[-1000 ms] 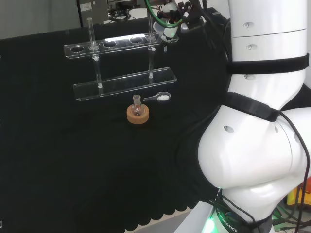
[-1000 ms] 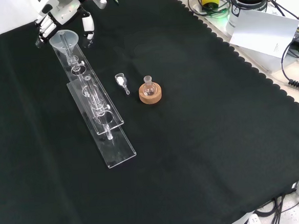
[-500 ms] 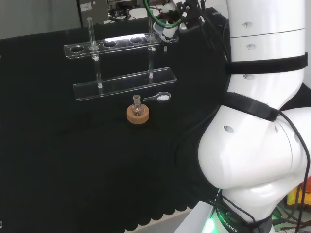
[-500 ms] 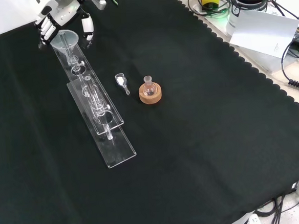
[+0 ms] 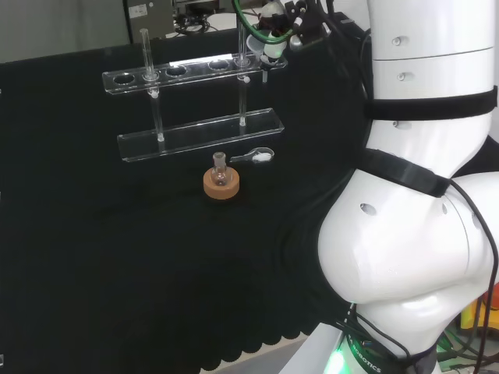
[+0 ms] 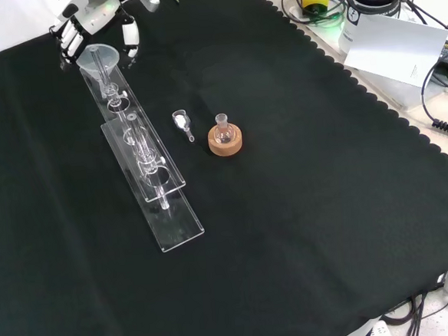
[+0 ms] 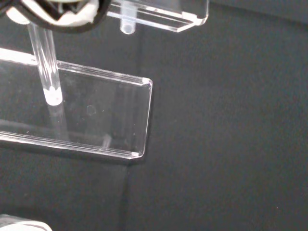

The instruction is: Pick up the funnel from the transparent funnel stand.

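In the front view, the hand curls its fingers around the clear funnel at the far end of the transparent funnel stand; it should lift straight up so the stem clears its hole.

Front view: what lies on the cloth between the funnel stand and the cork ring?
A small clear scoop holding white powder lies there, apart from both the funnel stand and the cork ring.

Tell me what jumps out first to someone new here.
In the front view, the transparent funnel stand runs long across the black cloth, with the robot hand curled round the funnel at its far end. Right of it sit a small flask on a cork ring and a little scoop.
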